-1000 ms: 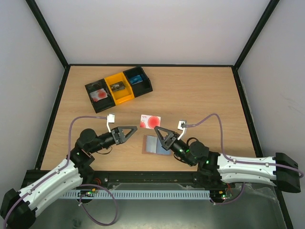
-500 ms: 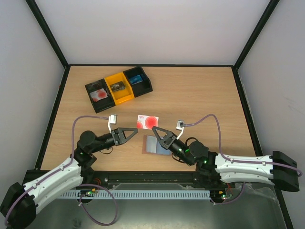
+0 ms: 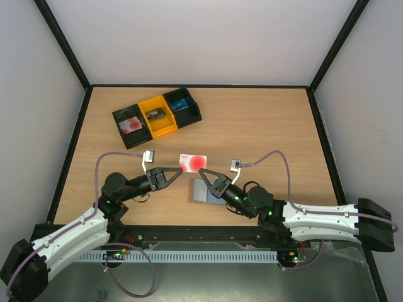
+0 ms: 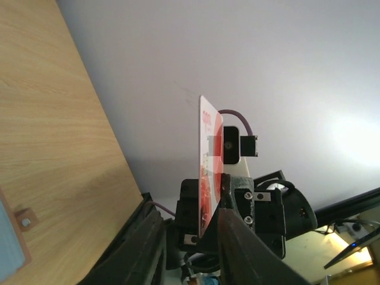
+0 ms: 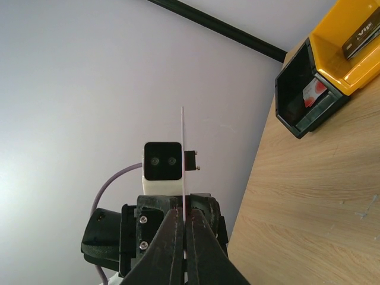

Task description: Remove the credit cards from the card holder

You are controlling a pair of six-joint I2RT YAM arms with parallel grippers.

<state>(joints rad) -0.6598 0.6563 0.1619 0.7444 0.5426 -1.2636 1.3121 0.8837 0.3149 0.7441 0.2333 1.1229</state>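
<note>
A white credit card with a red disc (image 3: 192,162) hangs above the table, and my right gripper (image 3: 204,172) is shut on its right end. In the right wrist view the card (image 5: 183,160) stands edge-on, pinched at my right gripper (image 5: 186,217). My left gripper (image 3: 179,170) faces it from the left. In the left wrist view the card (image 4: 208,166) stands between the jaws of my left gripper (image 4: 191,219), close to the right finger, with a gap to the left one. The brown card holder (image 3: 201,190) lies open on the table below; its corner (image 4: 12,237) shows.
A row of three bins stands at the back left: a black one (image 3: 130,126) holding a red-and-white card, a yellow one (image 3: 157,115) and a black one (image 3: 182,106) with something blue. The yellow bin (image 5: 350,41) and black bin (image 5: 300,95) show in the right wrist view.
The right gripper has carried the card a little to the left, toward the left gripper. The left gripper's jaws have narrowed around the card's left end.
</note>
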